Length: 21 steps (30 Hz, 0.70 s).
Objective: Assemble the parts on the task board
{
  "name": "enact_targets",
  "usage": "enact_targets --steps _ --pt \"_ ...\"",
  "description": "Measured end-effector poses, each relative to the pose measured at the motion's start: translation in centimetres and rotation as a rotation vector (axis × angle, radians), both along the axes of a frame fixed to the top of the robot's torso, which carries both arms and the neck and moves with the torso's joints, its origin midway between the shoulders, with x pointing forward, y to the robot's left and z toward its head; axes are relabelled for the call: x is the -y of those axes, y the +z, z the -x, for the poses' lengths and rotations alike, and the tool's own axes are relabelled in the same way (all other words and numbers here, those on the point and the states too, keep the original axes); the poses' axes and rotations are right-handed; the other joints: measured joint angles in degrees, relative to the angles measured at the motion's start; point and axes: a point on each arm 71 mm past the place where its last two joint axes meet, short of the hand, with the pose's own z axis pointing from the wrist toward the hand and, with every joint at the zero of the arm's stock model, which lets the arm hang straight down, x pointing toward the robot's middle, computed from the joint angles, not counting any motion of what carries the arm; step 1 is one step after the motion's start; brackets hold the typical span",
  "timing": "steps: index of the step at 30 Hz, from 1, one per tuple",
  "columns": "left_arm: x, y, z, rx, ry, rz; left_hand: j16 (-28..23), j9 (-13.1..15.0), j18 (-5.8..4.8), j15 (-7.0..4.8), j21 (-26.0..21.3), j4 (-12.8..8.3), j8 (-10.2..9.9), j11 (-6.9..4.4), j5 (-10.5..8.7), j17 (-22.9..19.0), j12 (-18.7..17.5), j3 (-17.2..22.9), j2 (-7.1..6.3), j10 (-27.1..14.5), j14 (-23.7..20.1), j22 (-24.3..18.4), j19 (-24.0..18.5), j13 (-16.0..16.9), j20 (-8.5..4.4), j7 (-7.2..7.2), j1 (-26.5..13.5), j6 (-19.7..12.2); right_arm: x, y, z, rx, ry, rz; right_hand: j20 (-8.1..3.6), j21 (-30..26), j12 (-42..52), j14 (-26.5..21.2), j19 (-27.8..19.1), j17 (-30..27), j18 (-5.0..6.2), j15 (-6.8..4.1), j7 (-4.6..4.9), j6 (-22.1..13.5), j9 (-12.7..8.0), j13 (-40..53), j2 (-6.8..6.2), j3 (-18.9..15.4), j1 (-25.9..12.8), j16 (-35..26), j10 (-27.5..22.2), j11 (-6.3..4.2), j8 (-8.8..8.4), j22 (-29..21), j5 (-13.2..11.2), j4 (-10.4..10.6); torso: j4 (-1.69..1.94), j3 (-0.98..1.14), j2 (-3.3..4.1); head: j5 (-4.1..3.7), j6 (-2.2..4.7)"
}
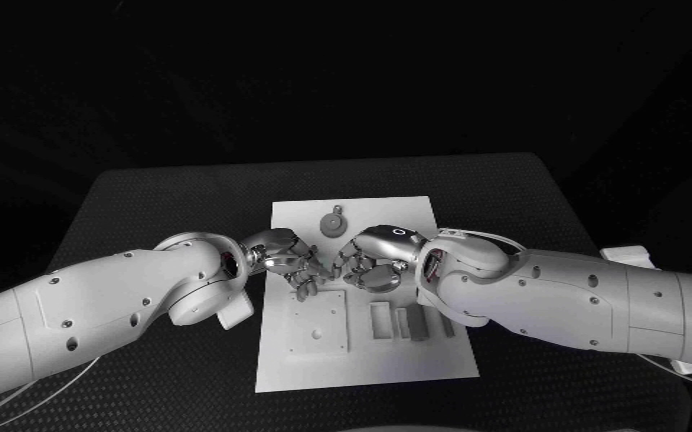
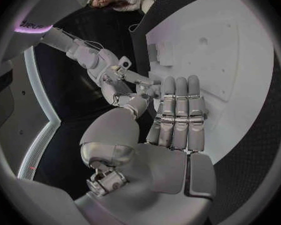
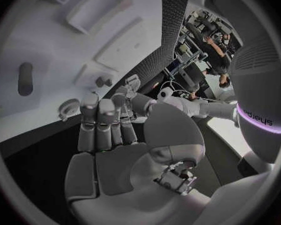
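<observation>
The white task board (image 1: pixel 368 362) lies in the middle of the black table. A round grey part with a tab (image 1: pixel 333 222) rests near its far edge. Two grey bar parts (image 1: pixel 398 322) lie side by side near the board's right edge. My left hand (image 1: pixel 284 257) and right hand (image 1: pixel 375 255) meet above the board's middle, almost touching. In the wrist views, my left hand (image 2: pixel 175 120) and right hand (image 3: pixel 106 130) keep their fingers curled. A small ribbed grey part (image 3: pixel 68 107) lies by the right fingertips.
A raised white square plate with holes (image 1: pixel 317 324) sits on the board's near left. Black table (image 1: pixel 173 202) surrounds the board on all sides. A white object (image 1: pixel 630 255) lies at the table's right edge beyond my right arm.
</observation>
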Motion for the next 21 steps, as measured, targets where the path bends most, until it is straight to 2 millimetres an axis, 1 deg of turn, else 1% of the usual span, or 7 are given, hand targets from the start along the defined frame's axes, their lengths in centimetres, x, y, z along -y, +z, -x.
enact_targets --steps 15,21 --pt "-0.03 -0.03 -0.04 -0.004 0.004 -0.006 0.00 0.00 -0.01 0.00 0.00 0.06 0.11 0.08 -0.02 0.05 0.00 -0.07 0.02 0.08 0.00 0.05 0.00 0.04 0.00 -0.15 -0.25 0.15 0.04 -0.22 0.04 -0.010 0.004 0.008 0.01 0.00 0.00 0.00 -0.01 0.05 0.00 0.00 0.00 0.00 0.01 0.00 0.00 0.00 0.00 0.00 -0.01 0.00 0.00 0.00 0.00 0.00 0.01 -0.02 0.00 0.01 -0.16" --pt "0.16 -0.02 -0.01 0.006 -0.005 -0.016 0.00 0.10 -0.01 0.00 0.00 0.03 0.11 0.08 0.11 0.06 0.00 -0.11 0.07 0.09 0.00 0.05 0.00 0.05 0.00 -0.15 -0.19 0.15 0.78 -0.41 -0.41 -0.004 -0.019 0.016 0.01 0.00 0.00 0.00 -0.01 0.05 0.00 0.00 0.00 0.00 0.02 0.00 0.00 0.00 0.00 0.00 -0.01 0.00 0.01 0.04 0.00 0.00 0.01 -0.02 -0.01 0.00 -0.18"
